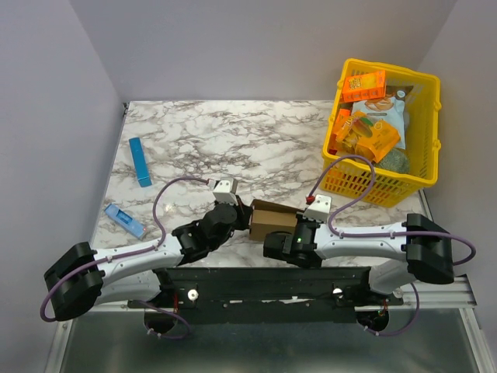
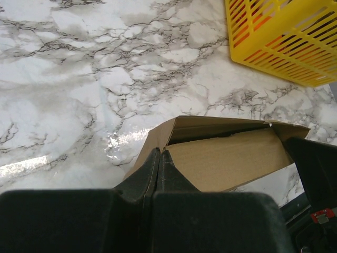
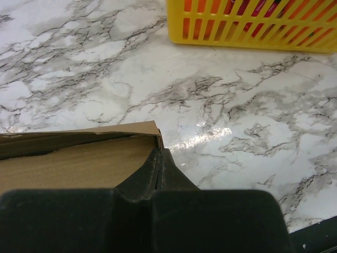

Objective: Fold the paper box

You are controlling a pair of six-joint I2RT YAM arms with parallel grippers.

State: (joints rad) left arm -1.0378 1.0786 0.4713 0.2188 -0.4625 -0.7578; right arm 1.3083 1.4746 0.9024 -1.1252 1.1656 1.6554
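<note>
so the brown paper box [image 1: 273,221] is sitting on the marble worktop [image 1: 233,140] near the front edge, right between both arms, with the left gripper [image 2: 159,154] pinched shut on its left end wall and the right gripper [image 3: 159,153] pinched shut on its right corner, yellow basket [image 1: 425,167] further back right

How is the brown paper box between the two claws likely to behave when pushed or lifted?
The paper box is probably light and would slide easily on the glossy marble table. Its thin walls and open flap suggest it would flex or collapse under a squeeze. Low and flat-sided, it seems unlikely to roll or tip.
</note>
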